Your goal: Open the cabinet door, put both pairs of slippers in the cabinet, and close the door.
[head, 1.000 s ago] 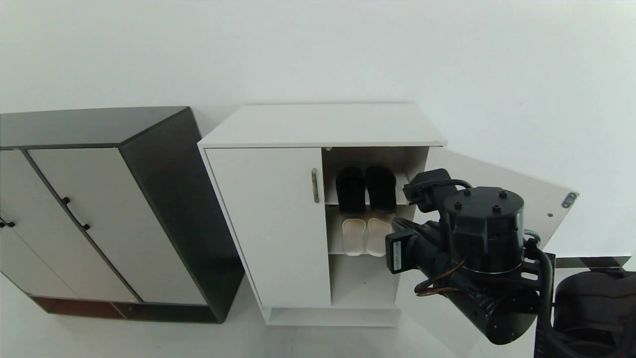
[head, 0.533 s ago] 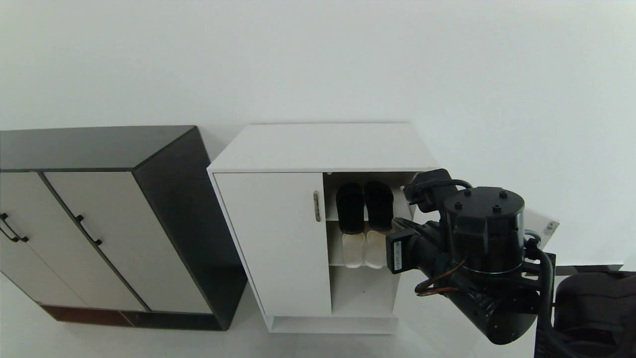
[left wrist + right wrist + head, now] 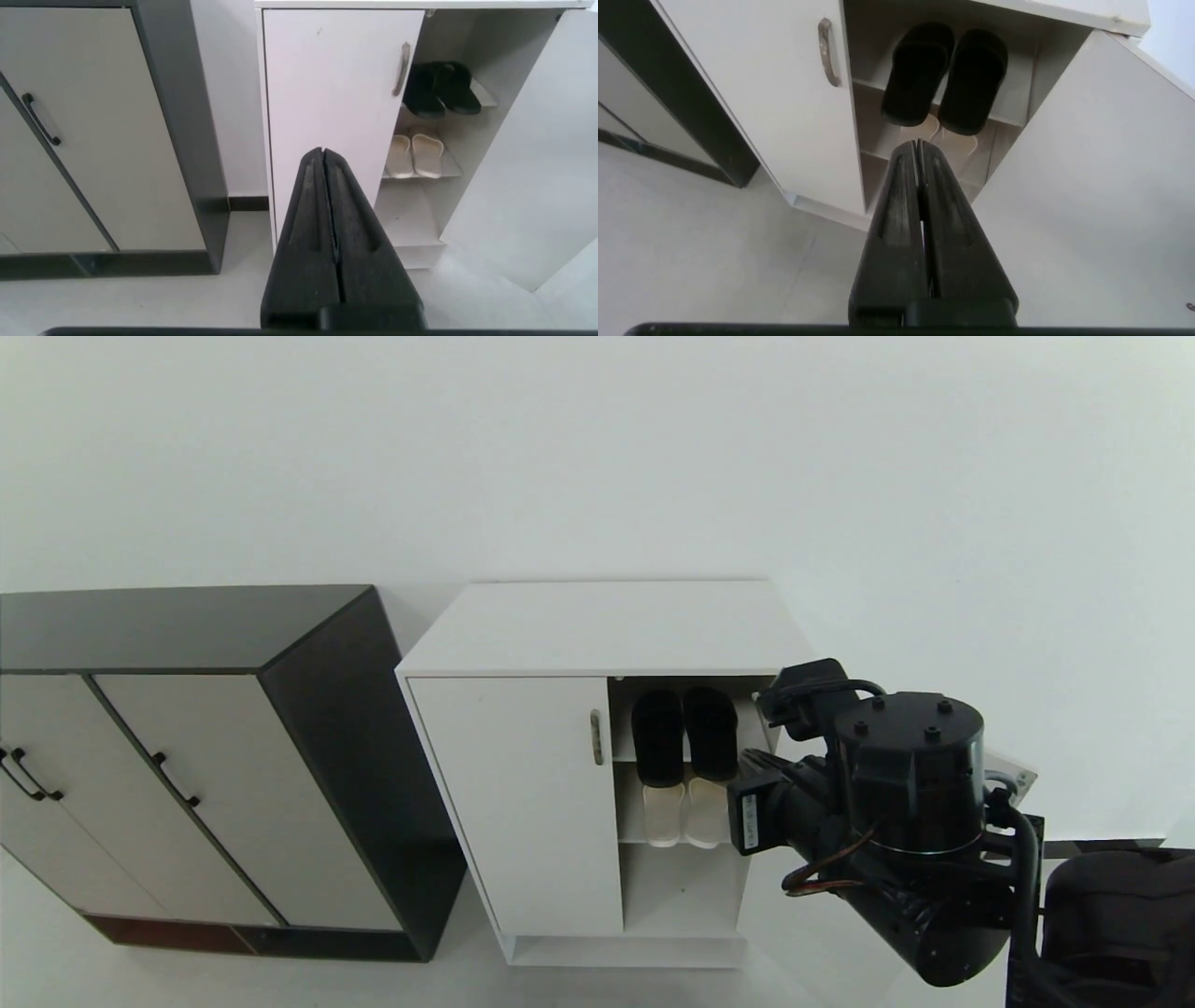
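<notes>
Black foam slippers [image 3: 658, 737] and white slippers [image 3: 663, 812] are shelved mid-frame in the white wooden cabinet [image 3: 607, 625]; its flat door [image 3: 1083, 187] is left unshut. Left gripper [image 3: 323, 157] and right gripper [image 3: 918, 147] are clenched, empty.

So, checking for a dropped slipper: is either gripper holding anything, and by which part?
Nothing is held. Left gripper and right gripper are shut, empty. Black slippers and white slippers lie on shelves in the white cabinet.

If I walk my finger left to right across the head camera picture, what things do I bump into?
dark cabinet → closed white door → door handle → black slippers → robot's right arm
</notes>
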Controlling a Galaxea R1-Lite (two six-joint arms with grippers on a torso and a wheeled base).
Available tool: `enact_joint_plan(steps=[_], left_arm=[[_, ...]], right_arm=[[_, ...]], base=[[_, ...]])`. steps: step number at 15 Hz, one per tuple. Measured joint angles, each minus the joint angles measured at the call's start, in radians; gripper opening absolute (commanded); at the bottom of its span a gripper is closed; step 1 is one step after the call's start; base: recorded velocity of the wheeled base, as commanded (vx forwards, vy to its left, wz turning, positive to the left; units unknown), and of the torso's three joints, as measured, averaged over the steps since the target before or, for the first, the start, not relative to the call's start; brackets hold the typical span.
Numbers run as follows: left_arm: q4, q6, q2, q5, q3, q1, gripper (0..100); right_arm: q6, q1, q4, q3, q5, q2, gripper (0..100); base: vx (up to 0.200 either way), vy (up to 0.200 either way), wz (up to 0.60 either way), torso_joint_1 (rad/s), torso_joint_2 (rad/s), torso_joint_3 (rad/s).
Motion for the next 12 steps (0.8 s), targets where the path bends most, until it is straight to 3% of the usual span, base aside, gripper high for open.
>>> enact_joint_plan(steps=[5,12], left_arm=[[0.0,0.0,0.0,0.0,0.0,0.0,0],[0.0,0.0,0.0,0.0,0.0,0.0,0]], right_arm=[[-0.011,-0.001,0.0,0.003,0.0,0.0,0],[-0.013,-0.006,0.0,0.003,0.0,0.001,0]], base=[[0.0,0.0,0.0,0.0,0.0,0.0],[0.0,0.0,-0.6,0.003,0.0,0.0]])
